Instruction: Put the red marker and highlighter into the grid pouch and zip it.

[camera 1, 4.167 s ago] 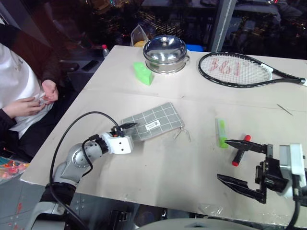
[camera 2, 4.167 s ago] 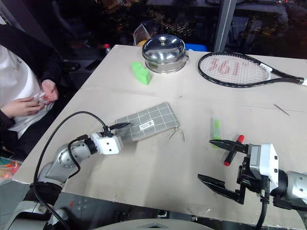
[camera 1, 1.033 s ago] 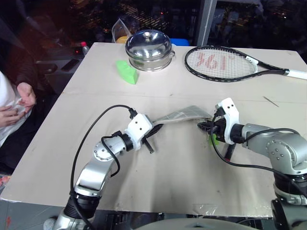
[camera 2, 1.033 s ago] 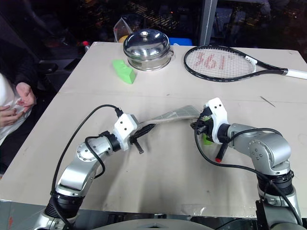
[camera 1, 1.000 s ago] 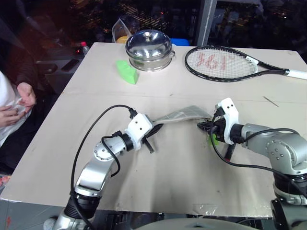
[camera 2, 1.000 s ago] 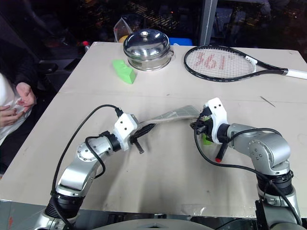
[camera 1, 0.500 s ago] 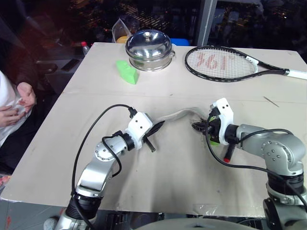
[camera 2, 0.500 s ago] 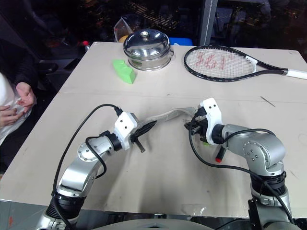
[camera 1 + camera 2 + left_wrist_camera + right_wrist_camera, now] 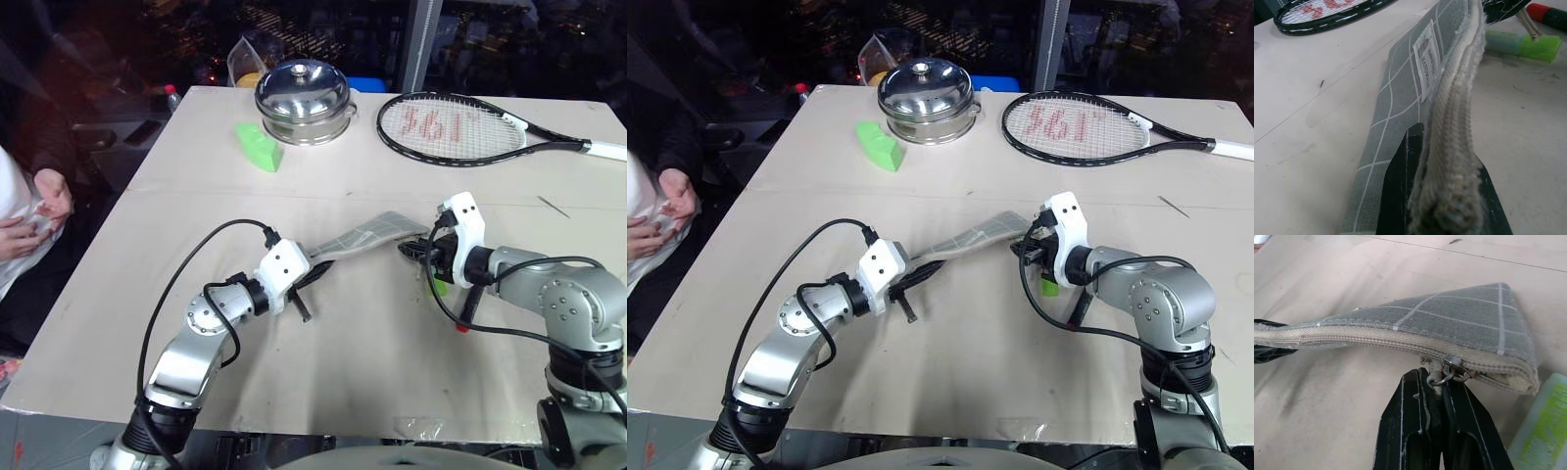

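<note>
Grid pouch (image 9: 367, 235): grey fabric with white grid lines and a white label, tilted up with its lower edge still on the bench (image 9: 353, 362) and stretched between the two tools, zipper edge uppermost, zipper closed along its visible length.

Left tool (image 9: 312, 273): fingers together, clamped on the pouch's near end seam.

Right tool (image 9: 1027, 249): fingers together, pinching the cord at the metal zipper pulls (image 9: 1449, 373) at the pouch's far end.

Highlighter (image 9: 1520, 44): lime-green, lying on the bench just beside the right tool, outside the pouch.

Red marker (image 9: 466, 308): black barrel, red cap, lying on the bench under the right forearm; apparently close alongside the highlighter, though the arm covers most of it.

Other stock on the bench's far side: steel lidded pot (image 9: 303, 89), bright green wedge block (image 9: 259, 147), tennis racket (image 9: 460, 127).

Person's hands (image 9: 37, 211) at the left edge.
</note>
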### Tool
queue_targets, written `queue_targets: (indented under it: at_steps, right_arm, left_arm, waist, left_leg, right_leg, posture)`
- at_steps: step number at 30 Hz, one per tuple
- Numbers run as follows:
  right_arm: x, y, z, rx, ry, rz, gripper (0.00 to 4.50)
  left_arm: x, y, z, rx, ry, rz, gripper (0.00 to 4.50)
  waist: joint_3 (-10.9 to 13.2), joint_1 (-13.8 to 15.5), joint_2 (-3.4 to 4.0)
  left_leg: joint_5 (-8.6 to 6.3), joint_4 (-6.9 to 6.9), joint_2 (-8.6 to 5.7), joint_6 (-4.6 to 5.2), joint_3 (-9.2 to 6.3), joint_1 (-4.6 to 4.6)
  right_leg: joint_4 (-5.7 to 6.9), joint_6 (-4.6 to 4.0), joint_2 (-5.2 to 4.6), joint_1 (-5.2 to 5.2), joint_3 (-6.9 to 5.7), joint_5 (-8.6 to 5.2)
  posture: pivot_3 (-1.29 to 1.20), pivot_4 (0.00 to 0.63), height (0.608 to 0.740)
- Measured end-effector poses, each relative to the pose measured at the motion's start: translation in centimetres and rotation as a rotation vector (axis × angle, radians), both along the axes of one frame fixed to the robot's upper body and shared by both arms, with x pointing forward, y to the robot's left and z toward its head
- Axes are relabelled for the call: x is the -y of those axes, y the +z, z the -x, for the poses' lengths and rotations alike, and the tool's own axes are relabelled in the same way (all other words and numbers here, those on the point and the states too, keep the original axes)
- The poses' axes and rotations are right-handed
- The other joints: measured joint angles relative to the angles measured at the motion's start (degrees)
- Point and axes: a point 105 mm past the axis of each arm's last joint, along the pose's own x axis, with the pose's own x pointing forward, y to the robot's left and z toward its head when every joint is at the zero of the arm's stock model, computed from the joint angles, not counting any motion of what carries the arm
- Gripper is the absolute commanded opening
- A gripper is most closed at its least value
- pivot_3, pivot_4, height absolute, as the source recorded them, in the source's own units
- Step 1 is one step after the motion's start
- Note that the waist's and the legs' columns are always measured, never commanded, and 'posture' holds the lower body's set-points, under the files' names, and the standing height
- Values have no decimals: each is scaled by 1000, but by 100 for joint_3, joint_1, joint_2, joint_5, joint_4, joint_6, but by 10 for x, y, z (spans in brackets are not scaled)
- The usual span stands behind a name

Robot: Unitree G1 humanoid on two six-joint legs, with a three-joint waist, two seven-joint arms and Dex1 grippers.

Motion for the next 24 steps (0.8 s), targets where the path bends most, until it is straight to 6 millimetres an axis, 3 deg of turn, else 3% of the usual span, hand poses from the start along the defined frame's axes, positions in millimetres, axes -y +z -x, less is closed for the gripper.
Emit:
queue_targets:
  at_steps: [24]
  right_arm:
    - [4, -1, 4, 2, 36, 46, 26]
  left_arm:
    - [-4, -18, 9, -27, -72, -43, 0]
  waist:
    - [21, -2, 1]
  left_leg:
    - [0, -1, 1, 0, -1, -3]
  right_leg:
    - [-3, -4, -6, -3, -1, -3]
  posture:
    - [0, 150, 740]
